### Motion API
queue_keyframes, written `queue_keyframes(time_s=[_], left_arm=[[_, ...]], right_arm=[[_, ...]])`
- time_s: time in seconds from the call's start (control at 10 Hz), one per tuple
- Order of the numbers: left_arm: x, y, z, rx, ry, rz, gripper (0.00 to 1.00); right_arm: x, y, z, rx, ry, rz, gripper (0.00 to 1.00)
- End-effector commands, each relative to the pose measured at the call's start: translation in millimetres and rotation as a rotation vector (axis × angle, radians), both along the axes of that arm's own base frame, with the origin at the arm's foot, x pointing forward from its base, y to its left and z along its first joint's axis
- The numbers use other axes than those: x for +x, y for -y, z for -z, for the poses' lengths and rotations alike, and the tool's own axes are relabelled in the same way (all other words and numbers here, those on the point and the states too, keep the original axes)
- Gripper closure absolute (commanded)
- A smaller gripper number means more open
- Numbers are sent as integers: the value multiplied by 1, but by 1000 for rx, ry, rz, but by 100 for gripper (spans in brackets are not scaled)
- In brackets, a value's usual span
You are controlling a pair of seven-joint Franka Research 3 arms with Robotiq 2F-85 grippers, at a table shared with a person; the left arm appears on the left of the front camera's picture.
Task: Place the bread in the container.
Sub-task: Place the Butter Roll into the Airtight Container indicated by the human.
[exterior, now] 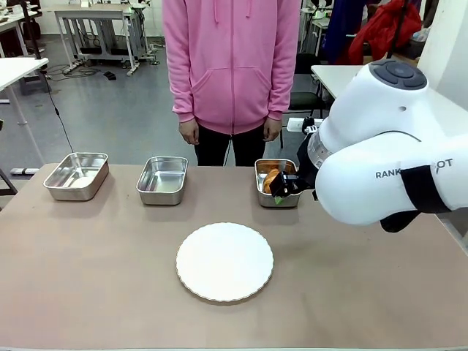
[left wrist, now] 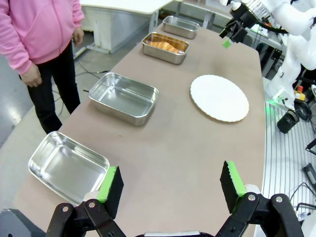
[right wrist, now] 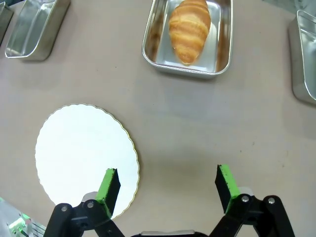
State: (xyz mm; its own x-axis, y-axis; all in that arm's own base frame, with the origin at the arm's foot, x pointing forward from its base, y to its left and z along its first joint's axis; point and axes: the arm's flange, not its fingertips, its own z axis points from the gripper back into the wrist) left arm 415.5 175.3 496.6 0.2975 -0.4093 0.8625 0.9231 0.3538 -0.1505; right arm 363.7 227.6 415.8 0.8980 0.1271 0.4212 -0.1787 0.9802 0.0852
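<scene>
While we watch from front, golden-brown ridged croissant (right wrist: 189, 28) lies inside small rectangular stainless-steel pan (right wrist: 223, 49), third in row on brown worktop (exterior: 110, 278). Our right gripper (right wrist: 168, 185) hangs above worktop, jaws wide apart, holding nothing, near scalloped round white plate (right wrist: 79, 153). Our left gripper (left wrist: 170, 185) jaws also spread, empty, beside shiny steel pan at row's end (left wrist: 66, 165). Another empty steel pan (left wrist: 123, 96) sits next along. Person in pink hoodie (exterior: 232, 66) stands at far side.
</scene>
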Motion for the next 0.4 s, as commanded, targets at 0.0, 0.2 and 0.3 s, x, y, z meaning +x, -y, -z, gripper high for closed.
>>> queue_keyframes(time_s=[0.0,0.2,0.3], left_arm=[[-2,1,-1,-1,7,3,0],[-2,1,-1,-1,7,3,0],[-2,1,-1,-1,7,3,0]], right_arm=[[0,0,-1,-3,8,8,0],[0,0,-1,-3,8,8,0],[0,0,-1,-3,8,8,0]])
